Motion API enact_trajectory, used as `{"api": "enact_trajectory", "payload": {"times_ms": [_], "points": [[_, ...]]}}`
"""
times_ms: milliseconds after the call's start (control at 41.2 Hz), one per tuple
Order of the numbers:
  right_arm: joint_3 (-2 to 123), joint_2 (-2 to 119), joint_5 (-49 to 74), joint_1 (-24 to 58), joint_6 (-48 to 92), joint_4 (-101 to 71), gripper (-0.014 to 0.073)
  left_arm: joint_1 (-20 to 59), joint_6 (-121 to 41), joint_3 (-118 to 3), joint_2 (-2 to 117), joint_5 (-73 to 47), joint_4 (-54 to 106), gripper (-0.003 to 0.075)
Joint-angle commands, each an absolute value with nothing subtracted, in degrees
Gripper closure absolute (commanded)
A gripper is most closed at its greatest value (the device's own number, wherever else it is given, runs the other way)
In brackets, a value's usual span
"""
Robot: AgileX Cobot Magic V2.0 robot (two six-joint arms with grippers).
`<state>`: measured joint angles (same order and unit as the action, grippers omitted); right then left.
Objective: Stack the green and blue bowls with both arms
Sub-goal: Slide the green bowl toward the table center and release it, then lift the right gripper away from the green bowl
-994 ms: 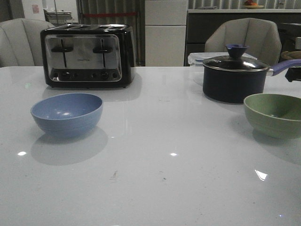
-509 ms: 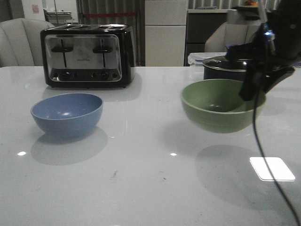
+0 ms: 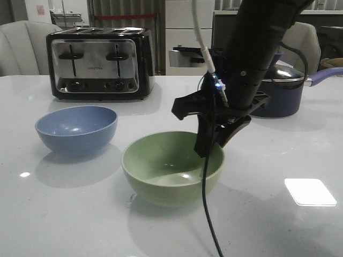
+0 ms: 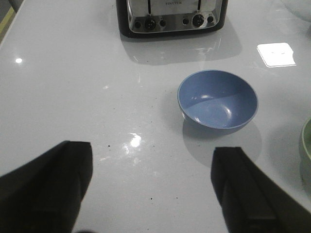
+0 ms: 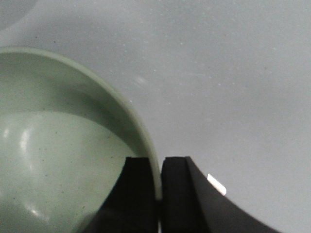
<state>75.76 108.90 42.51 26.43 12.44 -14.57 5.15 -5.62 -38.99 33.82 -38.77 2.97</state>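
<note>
The right claw (image 5: 158, 194) pinches the rim of the pale sage green bowl (image 3: 171, 167) — matte, plain; left claw (image 4: 150, 187) gapes wide near the dusty blue bowl (image 4: 217, 100).

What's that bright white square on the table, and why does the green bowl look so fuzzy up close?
Front view: the square is light reflecting off the shiny table; the left wrist view shows one too. Right wrist view: the green bowl sits very near the lens, so its rim looks soft between the right gripper fingers.
</note>
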Motion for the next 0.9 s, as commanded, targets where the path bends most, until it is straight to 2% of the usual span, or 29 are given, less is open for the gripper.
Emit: {"api": "enact_trajectory", "payload": {"times_ms": [0,97,194,437,873], "points": [[77.3,106.2,39.6,26.5,13.1,-15.8,0.0434,5.1,-5.6,-40.6,34.2,-34.8,3.5,0.0159],[77.3,106.2,39.6,26.4,13.1,-15.8,0.0283,5.1,-5.6,-40.6,34.2,-34.8,3.5,0.0159],[77.6,105.8,39.7,26.4,13.1,-15.8,0.0201,5.1,-5.6,-40.6,34.2,-34.8,3.5,0.0159],[74.6,96.9,37.6,27.1,13.1,-16.2,0.0198,5.1,-5.6,-40.6,34.2,-34.8,3.5,0.0159],[54.2,67.7,34.1,29.5,16.5,-15.8,0.0198,5.1,-5.6,-40.6,34.2,-34.8,3.5,0.0159]]}}
